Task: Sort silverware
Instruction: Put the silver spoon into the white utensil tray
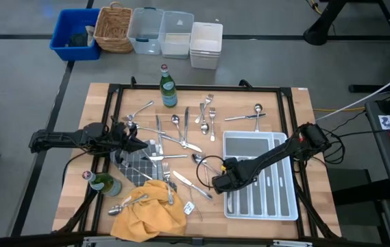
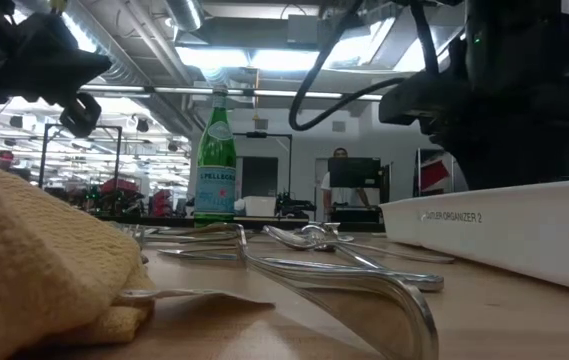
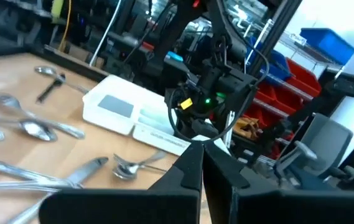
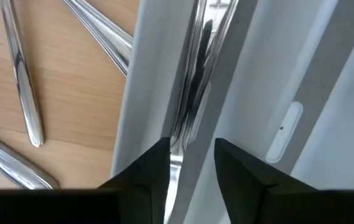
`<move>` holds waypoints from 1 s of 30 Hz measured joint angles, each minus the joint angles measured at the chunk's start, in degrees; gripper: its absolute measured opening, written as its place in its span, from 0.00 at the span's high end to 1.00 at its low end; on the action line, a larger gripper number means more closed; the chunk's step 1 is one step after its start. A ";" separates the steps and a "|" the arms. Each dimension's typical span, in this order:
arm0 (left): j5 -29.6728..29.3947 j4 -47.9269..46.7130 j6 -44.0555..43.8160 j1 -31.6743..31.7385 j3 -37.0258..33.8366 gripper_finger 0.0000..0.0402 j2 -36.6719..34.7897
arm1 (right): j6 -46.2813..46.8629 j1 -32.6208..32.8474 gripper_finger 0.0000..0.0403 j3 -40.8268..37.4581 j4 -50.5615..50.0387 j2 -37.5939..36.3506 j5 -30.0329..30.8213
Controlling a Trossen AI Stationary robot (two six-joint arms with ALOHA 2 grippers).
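The right gripper [image 4: 190, 163] hangs low over the white tray [image 1: 260, 140], at the tray's edge that faces the middle of the table. Its jaws stand apart, and between them a silver piece [image 4: 192, 93] lies along the tray's outermost narrow slot. The fingers seem to be off it, so I judge that this is the step of dropping one piece into its slot. I cannot say surely whether the piece is a knife or a fork handle.

The rest of the silverware [image 1: 174, 134] lies scattered on the wood beside the tray, on the side away from the right arm's base. Some pieces lie near the green bottle [image 1: 168, 86], and a few on the yellow cloth [image 1: 148, 209]. Only the piece under the right gripper rests in the tray's long slots.

The left gripper [image 3: 201, 163] is clenched on nothing and waits well apart from the tray, over the scattered pieces.

The next move calls for a lift straight up out of the slot, then a reach to the nearest loose piece [image 1: 192, 183], which lies just beside the tray. Most of the sorting is not yet done.
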 joint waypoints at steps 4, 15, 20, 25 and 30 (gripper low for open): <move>-0.01 -0.88 -2.68 -0.01 0.49 1.00 0.01 | 0.03 0.00 0.67 0.10 -0.10 -0.39 -1.65; -1.41 -5.30 1.18 -0.01 9.20 1.00 1.59 | -7.46 -0.96 0.68 7.81 -6.64 -0.98 1.49; -3.92 -6.50 1.27 -0.01 13.71 1.00 5.47 | -12.20 -2.75 0.68 13.57 -15.05 -1.02 5.73; -5.18 -6.65 1.02 0.01 18.06 1.00 10.74 | -18.36 -4.92 0.68 19.12 -21.49 -1.05 10.19; -5.18 -13.55 1.86 -0.01 23.28 1.00 17.78 | -29.19 -7.05 0.68 24.12 -24.76 -1.05 12.87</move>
